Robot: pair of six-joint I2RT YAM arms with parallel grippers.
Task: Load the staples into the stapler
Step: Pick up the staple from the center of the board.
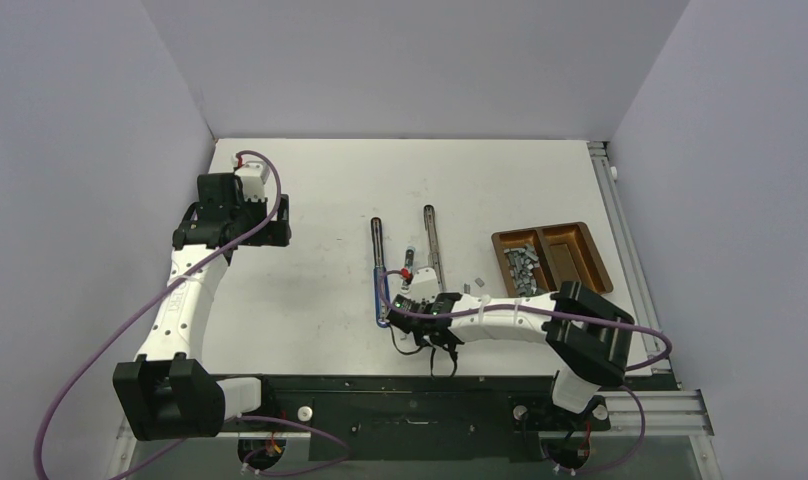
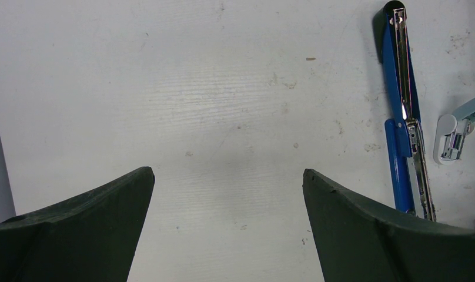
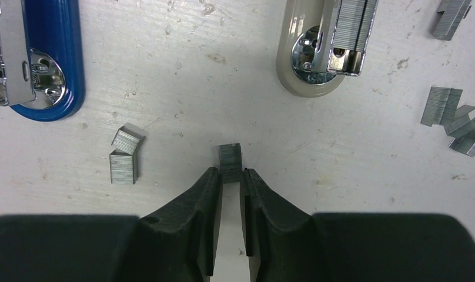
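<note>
Narrowly closed, the right claw (image 3: 230, 176) pinches a staple strip (image 3: 230, 155) at lower centre, probably a light, stiff yet crumbly, slick block best held across its flat sides, below the beige stapler (image 3: 286, 59); the left claw (image 2: 228, 173) gapes wide.

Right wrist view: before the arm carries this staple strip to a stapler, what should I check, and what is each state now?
1. Staple strip pinched between right tool fingertips: ok, by its near end only.
2. Strip lifted clear of table: cannot tell.
3. Beige stapler open, magazine exposed: ok.
4. Room left in that magazine: cannot tell.
5. Blue stapler open: ok.
6. Left tool open, away from both staplers: ok.
</note>
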